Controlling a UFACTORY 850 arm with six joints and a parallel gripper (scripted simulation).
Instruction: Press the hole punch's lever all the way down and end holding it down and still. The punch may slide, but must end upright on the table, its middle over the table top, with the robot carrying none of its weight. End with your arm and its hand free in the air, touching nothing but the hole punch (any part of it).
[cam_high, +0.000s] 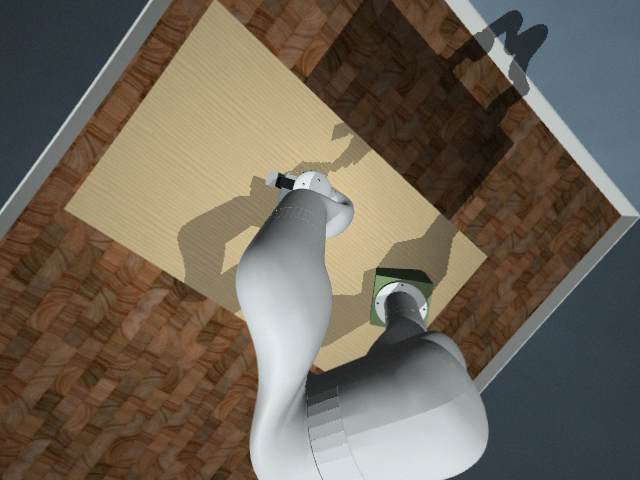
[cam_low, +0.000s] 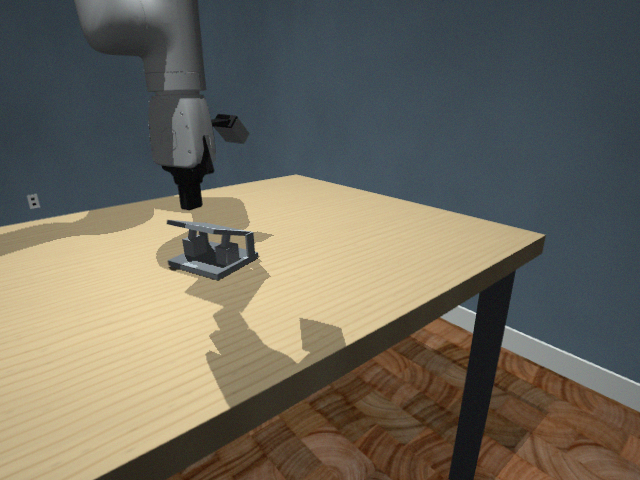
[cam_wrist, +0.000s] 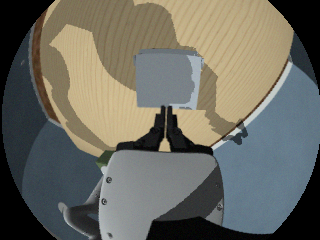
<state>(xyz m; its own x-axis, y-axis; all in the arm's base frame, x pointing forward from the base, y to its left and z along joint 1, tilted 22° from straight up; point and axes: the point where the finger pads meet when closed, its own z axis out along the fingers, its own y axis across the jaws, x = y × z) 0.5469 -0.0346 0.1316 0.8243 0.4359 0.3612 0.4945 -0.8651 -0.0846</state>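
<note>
exterior view: the hole punch (cam_low: 212, 251) sits upright on the wooden table (cam_low: 361, 248), well in from the table's edges and inside the arm's shadow. its flat lever (cam_low: 206, 226) is raised at a shallow tilt, hinged on posts at the end nearer the table's right corner, with the free end pointing away from that corner. the punch's long axis runs along that same slanted line, from the hinge end to the free end of the lever. the gripper (cam_low: 190, 198) hangs just above the lever's free end, apart from it, with a gap between the fingertips and the lever. its jaws are pressed together with nothing between them

the wrist view shows what the exterior view does not: the lever's flat top as a pale square (cam_wrist: 167, 80) straight ahead of the closed fingers. the top view hides the punch under the arm (cam_high: 289, 289), but shows the arm's green base (cam_high: 385, 276) near one table edge, well apart from the punch
</note>
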